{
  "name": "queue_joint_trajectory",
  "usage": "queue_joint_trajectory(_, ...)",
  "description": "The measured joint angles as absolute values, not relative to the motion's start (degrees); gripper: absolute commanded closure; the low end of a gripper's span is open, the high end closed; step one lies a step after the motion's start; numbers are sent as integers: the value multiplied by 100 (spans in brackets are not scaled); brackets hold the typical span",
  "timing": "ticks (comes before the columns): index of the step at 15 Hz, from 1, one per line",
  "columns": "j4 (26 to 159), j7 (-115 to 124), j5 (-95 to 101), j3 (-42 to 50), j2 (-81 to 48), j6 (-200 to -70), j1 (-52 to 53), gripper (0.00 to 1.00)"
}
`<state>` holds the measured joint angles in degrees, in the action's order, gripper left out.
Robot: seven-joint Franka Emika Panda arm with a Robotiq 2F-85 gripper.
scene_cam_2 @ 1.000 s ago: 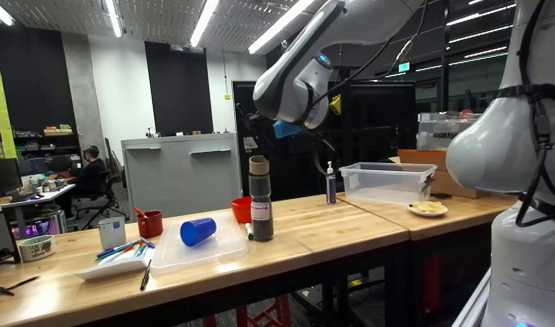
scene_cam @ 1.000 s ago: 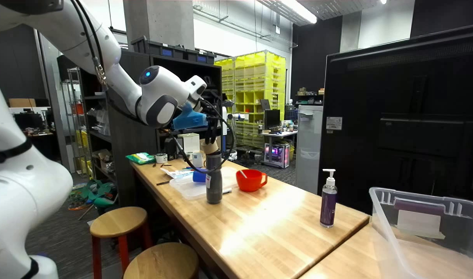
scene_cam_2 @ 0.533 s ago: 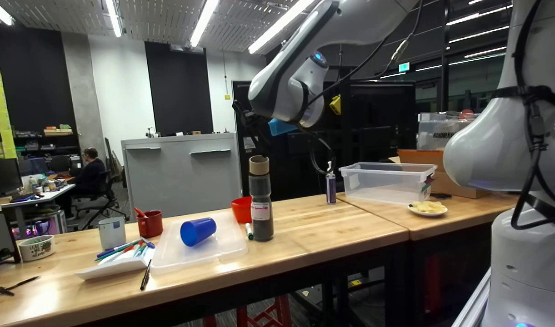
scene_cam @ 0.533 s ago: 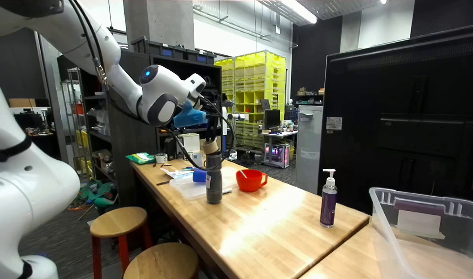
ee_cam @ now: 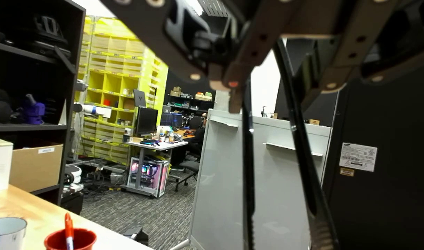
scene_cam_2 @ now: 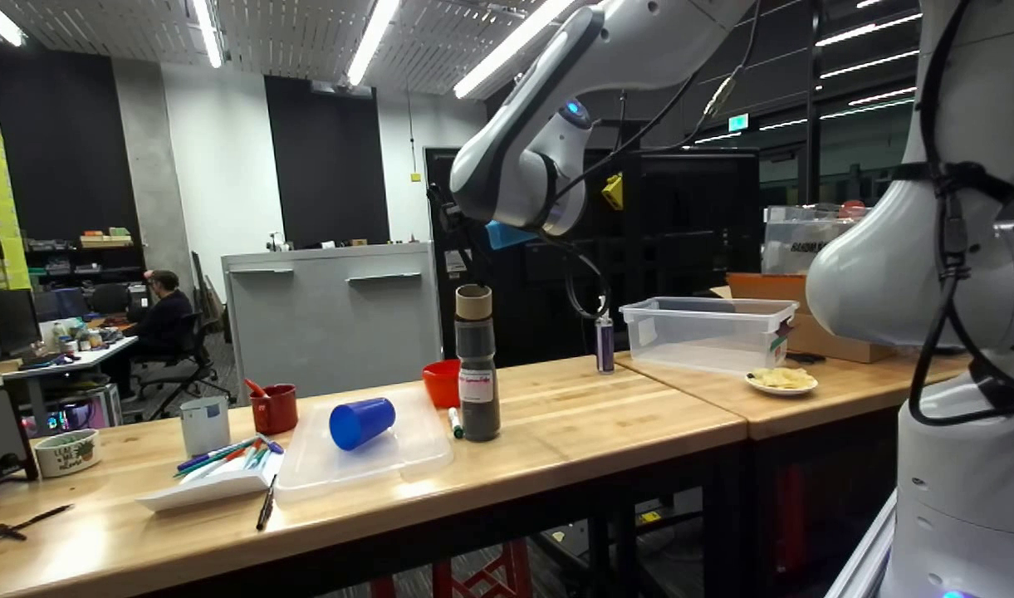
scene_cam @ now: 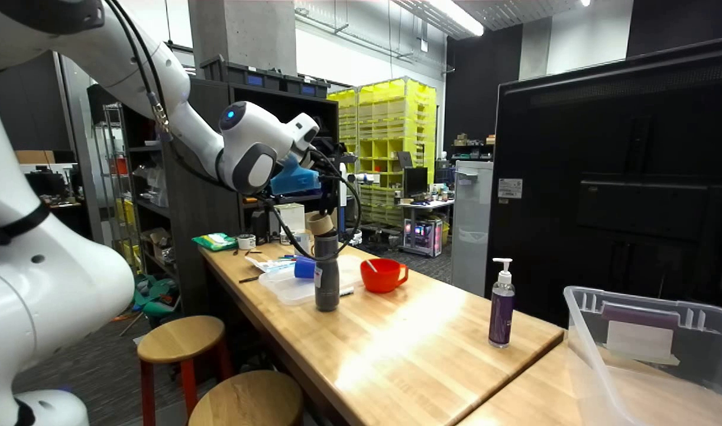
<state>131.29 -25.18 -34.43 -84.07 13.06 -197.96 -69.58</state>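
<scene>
White and smooth-shelled, the robot arm (scene_cam: 257,130) has reached slightly farther out over the last second, carrying its black two-fingered end effector (ee_cam: 287,232) along. Things on the pale wooden tabletop (scene_cam_2: 573,415) have kept their places meanwhile. For the work in hand, I judge this a change of position only: nothing appears gripped or displaced by it. Long, dark fingers (ee_cam: 249,156) stand apart in the wrist view, with no object held in the part of the gap that shows, though their tips run down to about the lower edge there.

Nearest to them is a tan, cardboard-like ring (scene_cam_2: 473,306) on top of a tall, dark grey bottle with a white label (scene_cam_2: 478,378), which stands upright on the tabletop. Both exterior views show the end effector just above the ring; whether it touches the rim, I cannot tell, and neither ring nor bottle shows in the wrist view. A green-capped marker (scene_cam_2: 456,423) lies just beside the bottle's foot, a glossy red cup with a handle (scene_cam: 383,276) stands near, and a blue plastic cup (scene_cam_2: 362,423) lies on its side on a translucent plastic lid (scene_cam_2: 374,473).
</scene>
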Motion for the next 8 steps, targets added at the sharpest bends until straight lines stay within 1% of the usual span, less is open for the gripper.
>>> queue_joint_trajectory(8, 12957, -2024, -3067, -9411, 1309, -19795, -8227, 60)
